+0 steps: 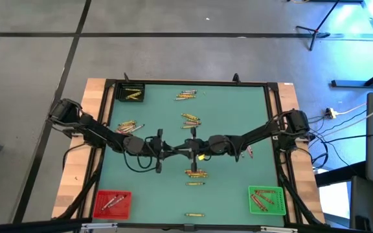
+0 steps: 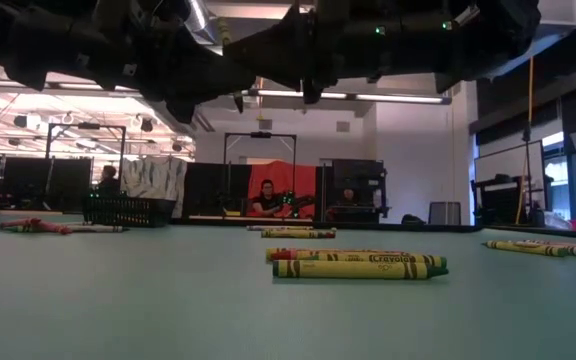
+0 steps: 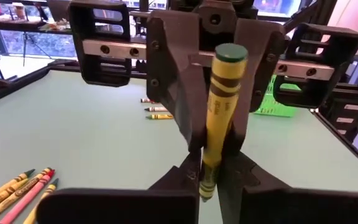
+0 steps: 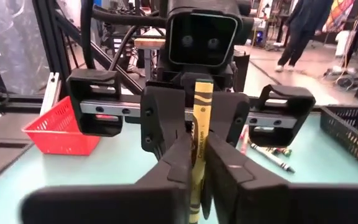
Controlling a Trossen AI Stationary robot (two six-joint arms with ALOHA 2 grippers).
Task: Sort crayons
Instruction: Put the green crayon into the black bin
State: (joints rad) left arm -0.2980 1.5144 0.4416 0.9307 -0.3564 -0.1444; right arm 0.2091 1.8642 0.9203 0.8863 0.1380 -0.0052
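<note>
One yellow crayon point(image 3: 219, 99) stands upright in the air over the middle of the green table, held in my right gripper. My left gripper point(image 1: 181, 151) reaches in level from the table's left and my right gripper point(image 1: 197, 149) from its right. They meet tip to tip and only the right one is shut on this crayon. Other crayons lie loose on the table in small groups, at the far middle point(image 1: 186, 95), at the centre point(image 1: 190, 120), at the left point(image 1: 129, 125) and near the middle point(image 1: 195, 173). My left gripper point(image 3: 207, 177) is shut beside the lower part of the yellow crayon point(image 3: 209, 167) and does not hold it. The fingers come level from the table's left and lie across the crayon. The crayon stands upright, flat end point(image 3: 230, 55) up, clear of the table. My right gripper point(image 4: 197, 165) pinches the same crayon at about mid-length point(image 4: 197, 155) between its two fingers. These come level from the table's right, across the crayon and right against the left gripper's fingers. The crayon's top point(image 4: 202, 87) rises above both pairs of fingers.
A black bin point(image 1: 132, 92) with yellow crayons sits at the far left corner. A red bin point(image 1: 113, 203) is at the near left and a green bin point(image 1: 266, 199) at the near right. Loose crayons point(image 2: 358, 264) lie below the grippers. People sit in the room beyond.
</note>
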